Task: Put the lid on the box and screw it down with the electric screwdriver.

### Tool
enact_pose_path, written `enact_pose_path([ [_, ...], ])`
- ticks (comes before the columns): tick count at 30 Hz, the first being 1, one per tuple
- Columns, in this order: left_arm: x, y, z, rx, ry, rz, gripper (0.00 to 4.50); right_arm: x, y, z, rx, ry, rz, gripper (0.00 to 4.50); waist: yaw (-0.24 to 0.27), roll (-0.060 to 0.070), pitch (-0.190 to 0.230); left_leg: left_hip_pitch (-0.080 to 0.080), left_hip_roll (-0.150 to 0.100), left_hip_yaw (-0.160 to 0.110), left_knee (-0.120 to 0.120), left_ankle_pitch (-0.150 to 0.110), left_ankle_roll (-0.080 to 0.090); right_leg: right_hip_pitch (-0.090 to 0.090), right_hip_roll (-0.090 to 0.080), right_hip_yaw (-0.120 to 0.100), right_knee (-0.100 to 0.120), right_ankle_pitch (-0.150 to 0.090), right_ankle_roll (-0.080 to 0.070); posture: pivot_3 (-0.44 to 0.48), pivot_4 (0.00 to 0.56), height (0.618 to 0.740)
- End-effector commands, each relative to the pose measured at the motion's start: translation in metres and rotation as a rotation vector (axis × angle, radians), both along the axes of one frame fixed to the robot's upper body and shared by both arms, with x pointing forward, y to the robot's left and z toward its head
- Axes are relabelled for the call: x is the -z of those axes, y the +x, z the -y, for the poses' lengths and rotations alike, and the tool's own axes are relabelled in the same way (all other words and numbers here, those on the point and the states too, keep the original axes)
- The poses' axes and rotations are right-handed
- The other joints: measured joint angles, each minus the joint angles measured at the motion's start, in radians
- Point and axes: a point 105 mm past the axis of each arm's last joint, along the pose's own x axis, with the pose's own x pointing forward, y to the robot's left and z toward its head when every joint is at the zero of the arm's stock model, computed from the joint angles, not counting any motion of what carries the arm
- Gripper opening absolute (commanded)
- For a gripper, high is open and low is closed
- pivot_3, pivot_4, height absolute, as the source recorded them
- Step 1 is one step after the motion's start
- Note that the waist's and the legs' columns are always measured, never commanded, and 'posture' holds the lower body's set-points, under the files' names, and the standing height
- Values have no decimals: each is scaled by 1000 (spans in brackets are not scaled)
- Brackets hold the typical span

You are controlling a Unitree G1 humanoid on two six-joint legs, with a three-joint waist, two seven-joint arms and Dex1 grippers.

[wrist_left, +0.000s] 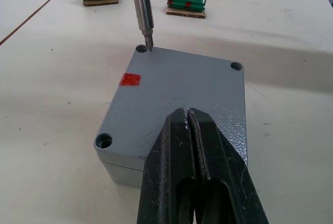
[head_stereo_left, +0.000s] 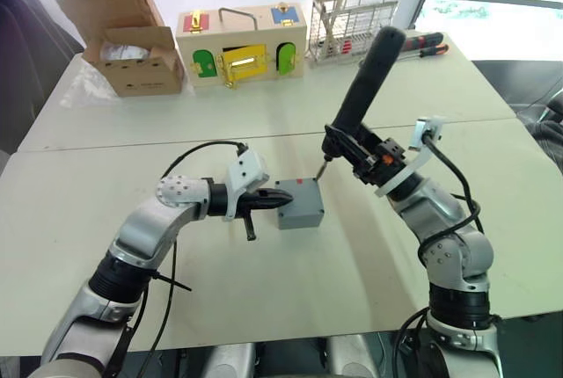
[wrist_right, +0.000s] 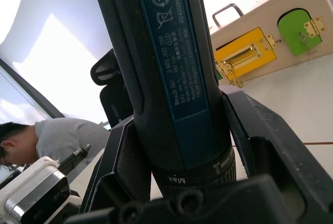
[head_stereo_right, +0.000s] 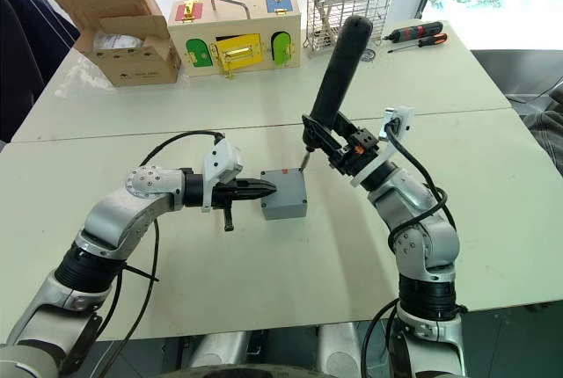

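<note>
The grey box (head_stereo_left: 300, 214) stands mid-table with the lid (wrist_left: 182, 86) lying flush on top; a small red mark shows on the lid's surface. My left gripper (wrist_left: 187, 117) is shut, its fingertips together and resting on the lid's left part. My right gripper (head_stereo_left: 365, 154) is shut on the electric screwdriver (head_stereo_left: 365, 88), a thick black tool held tilted, handle up. Its metal bit (wrist_left: 144, 21) points down with the tip at the lid's far corner screw hole (wrist_left: 140, 48). Empty screw holes show in the other visible lid corners.
Along the table's far side stand a brown cardboard box (head_stereo_left: 123, 35), a wooden box with coloured latches (head_stereo_left: 239, 44), a wire basket (head_stereo_left: 352, 22) and hand screwdrivers (head_stereo_left: 422, 44). Two green terminal strips (wrist_left: 186, 2) lie beyond the grey box. A person (wrist_right: 41, 140) sits nearby.
</note>
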Motion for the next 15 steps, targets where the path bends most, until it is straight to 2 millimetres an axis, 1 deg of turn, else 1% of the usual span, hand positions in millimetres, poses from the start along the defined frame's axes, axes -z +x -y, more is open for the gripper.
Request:
enact_pose_path([
  [1, 1, -2, 0, 4, 8, 4, 0, 1, 0, -4, 1, -20, 27, 1864, 0, 0, 0, 0, 0, 0, 0, 0, 0, 0, 0, 0, 0, 0, 0, 0, 150, 734],
  [6, 3, -3, 0, 6, 18, 6, 0, 5, 2, -6, 8, -36, 36, 1864, 0, 0, -1, 1, 0, 0, 0, 0, 0, 1, 0, 0, 0, 0, 0, 0, 150, 734],
  [10, 3, -3, 0, 4, 19, 8, 0, 3, 8, 0, 57, -19, 49, 1864, 0, 0, -2, 2, 0, 0, 0, 0, 0, 2, 0, 0, 0, 0, 0, 0, 150, 734],
  [15, 3, -3, 1, 6, 18, 11, 0, 7, 7, -6, 25, -21, 33, 1864, 1, 0, -2, 3, 0, 0, 0, 0, 0, 3, 0, 0, 0, 0, 0, 0, 150, 734],
])
